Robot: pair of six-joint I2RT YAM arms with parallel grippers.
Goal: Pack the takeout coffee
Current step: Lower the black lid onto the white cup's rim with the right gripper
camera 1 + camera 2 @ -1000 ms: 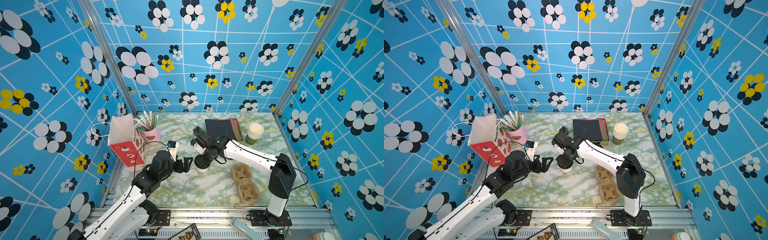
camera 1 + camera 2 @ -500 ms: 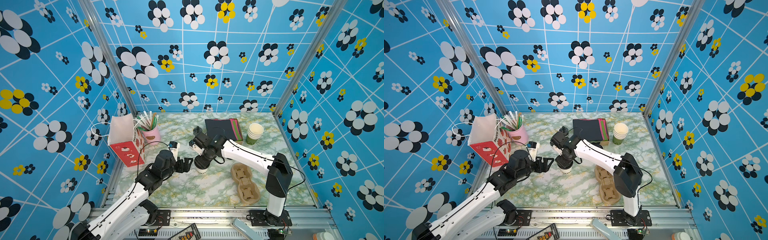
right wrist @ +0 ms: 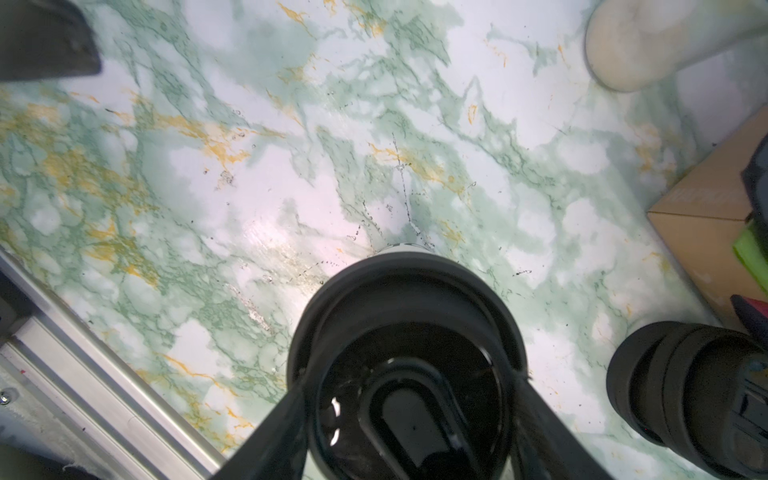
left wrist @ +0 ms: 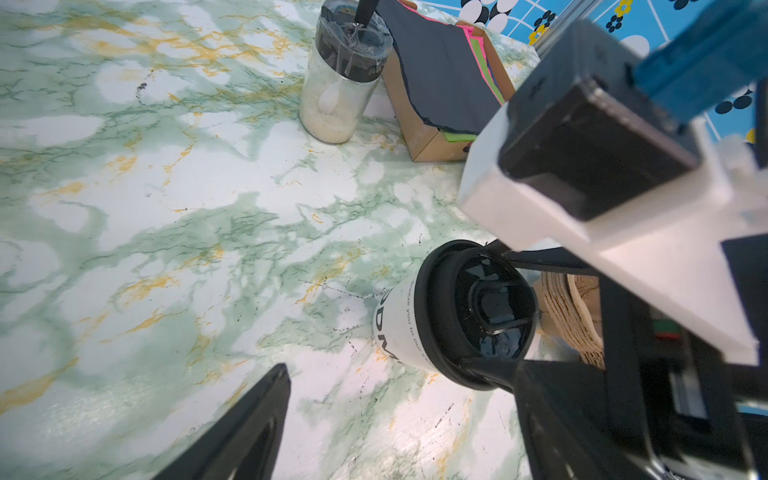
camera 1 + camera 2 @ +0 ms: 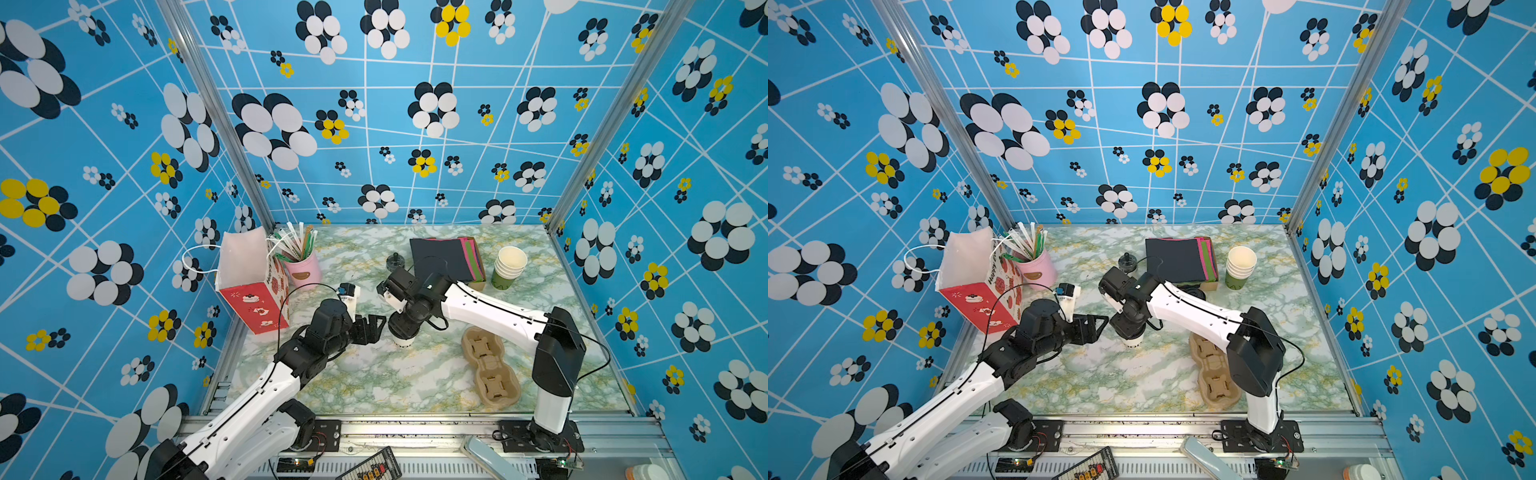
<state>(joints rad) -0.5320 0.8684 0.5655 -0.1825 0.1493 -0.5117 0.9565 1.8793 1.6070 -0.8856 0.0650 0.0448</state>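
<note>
Two arms meet at the coffee cup [image 4: 400, 328], upright mid-table [image 5: 374, 386].
The left arm [image 5: 266, 390] reaches low and flat, and the left gripper [image 5: 375, 329] is spread wide and empty just beside the cup. The right arm [image 5: 490, 313] bends over it. The right gripper [image 5: 402, 329] points down, pinching the cup's black lid [image 3: 399, 291]. Behind, a pink cup [image 5: 304, 272] holds straws [image 5: 297, 243] and a box [image 4: 415, 133] holds napkins [image 5: 440, 259].

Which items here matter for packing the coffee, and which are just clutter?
Job: lidded cup; right end effector gripping its lid; left end effector open beside it; probably the pulp carrier and red bag as places to pack it.
Clutter: cup stack, napkin box, straw cup, lidded jar, spare lids.
</note>
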